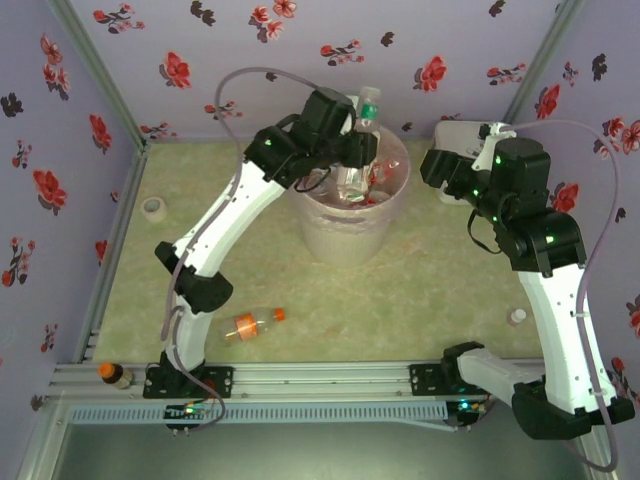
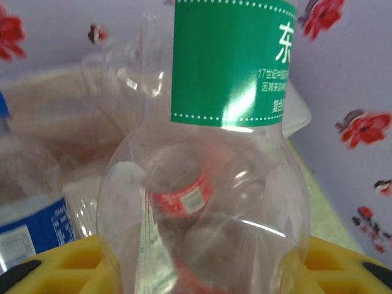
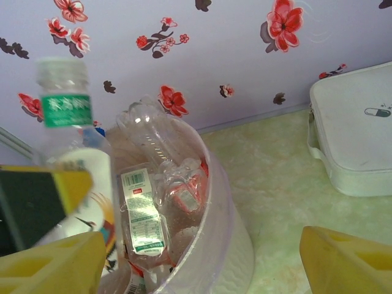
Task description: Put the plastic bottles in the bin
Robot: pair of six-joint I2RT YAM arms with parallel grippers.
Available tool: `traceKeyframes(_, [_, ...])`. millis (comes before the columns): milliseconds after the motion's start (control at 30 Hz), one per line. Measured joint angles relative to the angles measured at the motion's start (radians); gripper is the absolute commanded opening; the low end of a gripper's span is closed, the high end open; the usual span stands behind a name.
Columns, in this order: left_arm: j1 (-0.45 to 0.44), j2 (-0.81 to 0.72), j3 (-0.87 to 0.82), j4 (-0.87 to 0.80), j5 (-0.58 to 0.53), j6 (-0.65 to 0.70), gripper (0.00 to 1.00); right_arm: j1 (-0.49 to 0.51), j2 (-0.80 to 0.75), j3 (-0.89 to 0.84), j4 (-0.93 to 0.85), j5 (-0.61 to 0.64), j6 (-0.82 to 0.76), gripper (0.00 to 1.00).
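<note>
My left gripper (image 1: 360,150) is shut on a clear plastic bottle with a green label and pale cap (image 1: 369,104), holding it upright over the bin (image 1: 330,235). In the left wrist view the bottle (image 2: 233,61) stands between the yellow fingers (image 2: 67,269). The bin (image 3: 211,184) holds several bottles, among them a red-labelled one (image 3: 187,196) and a blue-labelled one (image 2: 30,226). My right gripper (image 3: 202,263) is open beside the bin's right rim with nothing between its fingers. An orange-labelled bottle (image 1: 255,323) lies on the table near the left arm's base.
A white lidded box (image 1: 465,135) stands at the back right behind the right gripper (image 1: 435,165). A tape roll (image 1: 153,207) lies at the left wall. A small orange-capped bottle (image 1: 112,374) sits by the front rail. A white cap (image 1: 516,316) lies at the right.
</note>
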Motion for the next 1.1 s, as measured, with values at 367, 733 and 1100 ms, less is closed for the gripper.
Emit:
traceKeyframes(367, [-0.011, -0.056, -0.063, 0.051, -0.004, 0.041, 0.95, 0.031, 0.173, 0.074, 0.076, -0.082, 0.032, 0.79])
traceKeyframes(733, [0.073, -0.534, -0.386, 0.041, -0.087, 0.116, 0.79, 0.163, 0.406, 0.21, 0.087, -0.07, -0.012, 0.59])
traceKeyframes(1100, [0.147, -0.801, -1.125, -0.116, -0.136, 0.117, 0.91, 0.211, 0.543, 0.245, 0.055, -0.033, -0.04, 0.44])
